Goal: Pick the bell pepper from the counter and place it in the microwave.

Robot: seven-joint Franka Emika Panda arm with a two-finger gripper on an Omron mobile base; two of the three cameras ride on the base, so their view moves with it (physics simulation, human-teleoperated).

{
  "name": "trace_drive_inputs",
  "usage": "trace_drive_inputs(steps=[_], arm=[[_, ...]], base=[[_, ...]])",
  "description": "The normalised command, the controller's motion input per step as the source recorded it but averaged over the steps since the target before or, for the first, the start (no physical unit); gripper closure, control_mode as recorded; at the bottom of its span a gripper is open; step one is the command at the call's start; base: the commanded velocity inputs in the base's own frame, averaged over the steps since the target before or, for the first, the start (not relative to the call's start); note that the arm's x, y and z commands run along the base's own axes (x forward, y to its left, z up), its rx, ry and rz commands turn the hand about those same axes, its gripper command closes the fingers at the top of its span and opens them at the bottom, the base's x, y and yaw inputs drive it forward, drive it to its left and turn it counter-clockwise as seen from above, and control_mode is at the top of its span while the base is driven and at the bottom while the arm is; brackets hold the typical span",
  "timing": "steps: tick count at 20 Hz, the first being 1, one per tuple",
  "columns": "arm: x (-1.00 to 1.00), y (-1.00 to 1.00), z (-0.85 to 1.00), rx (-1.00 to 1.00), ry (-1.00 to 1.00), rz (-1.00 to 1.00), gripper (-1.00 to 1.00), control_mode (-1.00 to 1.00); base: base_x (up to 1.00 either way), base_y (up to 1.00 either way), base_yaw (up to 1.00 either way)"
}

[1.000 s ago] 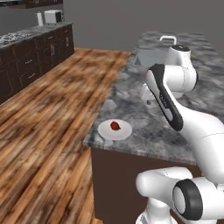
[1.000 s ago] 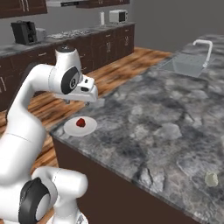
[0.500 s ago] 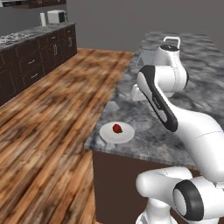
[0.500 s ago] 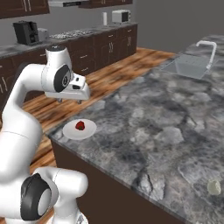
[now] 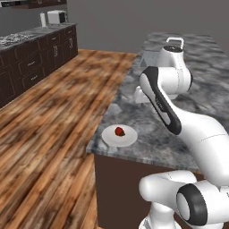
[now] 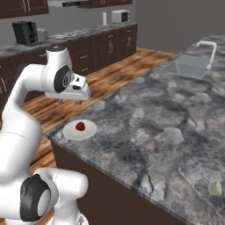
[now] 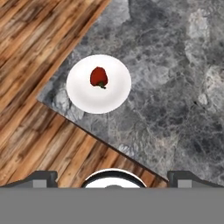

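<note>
hand view entry: the bell pepper [image 7: 99, 77] sits well ahead of the end effector, on a white plate [image 7: 118, 94] at the corner of the surface [image 7: 175, 96], with wood floor [image 7: 35, 52] beyond the edge. compared with the base views from a second ago, the arm has swung its wrist away from the sink side and toward the near corner; the end effector [image 6: 70, 100] now hangs above and just behind the plate [image 6: 90, 130], not yet over the pepper [image 6: 80, 126]. judgement: this is the approach phase of the pick, nothing grasped, and placing in the microwave is entirely ahead. pose: elbow raised high, forearm folded back toward the base, hand pointing down at the surface; in the left base view the end effector [image 5: 141, 95] is largely hidden behind the forearm, with the pepper [image 5: 119, 131] below and nearer the surface edge [image 5: 134, 154]. end effector state: fingertips sit at the far left and far right of the hand view's bottom, so the jaws are spread wide and empty. next move likely needs forward travel, then descent.
</note>
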Motion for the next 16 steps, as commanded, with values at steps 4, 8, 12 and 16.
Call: trace_drive_inputs(steps=[4, 8, 12, 16], arm=[[0.5, 0.24, -0.5, 0.0, 0.07, 0.06, -1.0, -1.0], [0.53, 0.26, -0.88, 0.0, 0.24, 0.19, -1.0, -1.0], [0.59, 0.39, -0.75, -0.05, 0.28, 0.16, -1.0, -1.0], [0.45, 0.39, -0.46, -0.13, 0.16, 0.16, -1.0, -1.0]], base=[[0.0, 0.0, 0.0], [0.0, 0.0, 0.0], [0.0, 0.0, 0.0], [0.0, 0.0, 0.0]])
